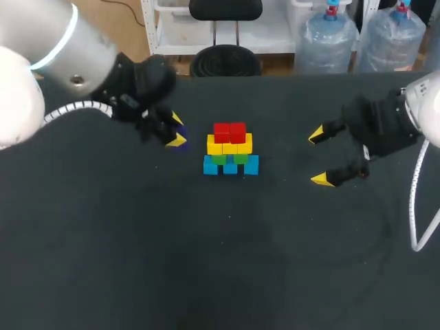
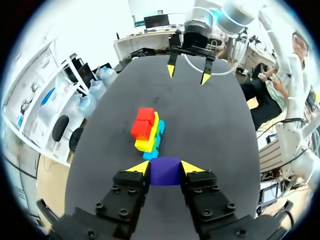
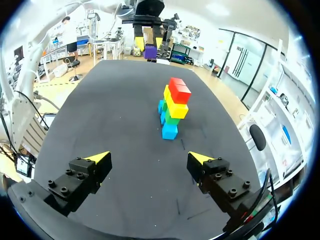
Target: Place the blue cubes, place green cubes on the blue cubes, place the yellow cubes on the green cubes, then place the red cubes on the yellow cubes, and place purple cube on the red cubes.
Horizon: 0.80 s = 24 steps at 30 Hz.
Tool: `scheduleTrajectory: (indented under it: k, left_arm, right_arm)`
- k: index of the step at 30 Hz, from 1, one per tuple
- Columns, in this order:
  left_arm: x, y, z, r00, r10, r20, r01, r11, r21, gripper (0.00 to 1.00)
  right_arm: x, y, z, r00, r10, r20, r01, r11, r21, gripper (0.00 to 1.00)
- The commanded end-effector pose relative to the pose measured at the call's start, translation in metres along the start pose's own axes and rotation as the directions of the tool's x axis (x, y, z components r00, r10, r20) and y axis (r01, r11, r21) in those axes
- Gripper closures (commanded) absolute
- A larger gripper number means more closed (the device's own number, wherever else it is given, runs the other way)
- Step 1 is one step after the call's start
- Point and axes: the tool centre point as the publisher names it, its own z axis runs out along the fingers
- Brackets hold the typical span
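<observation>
A stepped stack [image 1: 231, 149] stands mid-table: blue cubes [image 1: 231, 166] at the base, green cubes [image 1: 229, 158] on them, yellow cubes [image 1: 229, 144] above, two red cubes [image 1: 229, 132] on top. My left gripper [image 1: 177, 130], left of the stack, is shut on the purple cube [image 2: 165, 171], which sits between its yellow tips with the stack [image 2: 147, 133] ahead of it. My right gripper [image 1: 320, 157] stands open to the right of the stack, nothing between its fingers. In the right wrist view the stack [image 3: 174, 107] is ahead of the gripper [image 3: 150, 158], the purple cube [image 3: 150, 52] far beyond.
The black table [image 1: 220, 261] is bare in front of the stack and to both sides of it. My right arm's cable [image 1: 414, 206] loops over the table's right edge.
</observation>
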Motion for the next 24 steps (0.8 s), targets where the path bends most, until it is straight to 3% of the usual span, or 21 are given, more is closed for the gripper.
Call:
scheduleTrajectory:
  k: [1,24]
  left_arm:
    - [-0.012,0.009,0.002,1.0,0.03,-0.009,-0.029,0.999,0.027,1.0]
    - [-0.058,0.03,0.029,0.995,0.098,0.017,-0.099,0.99,0.105,1.0]
  right_arm:
    - [0.001,-0.001,0.001,1.0,-0.001,0.004,0.001,1.0,-0.001,0.0]
    - [0.001,-0.001,0.001,1.0,-0.001,0.004,0.001,1.0,-0.001,0.0]
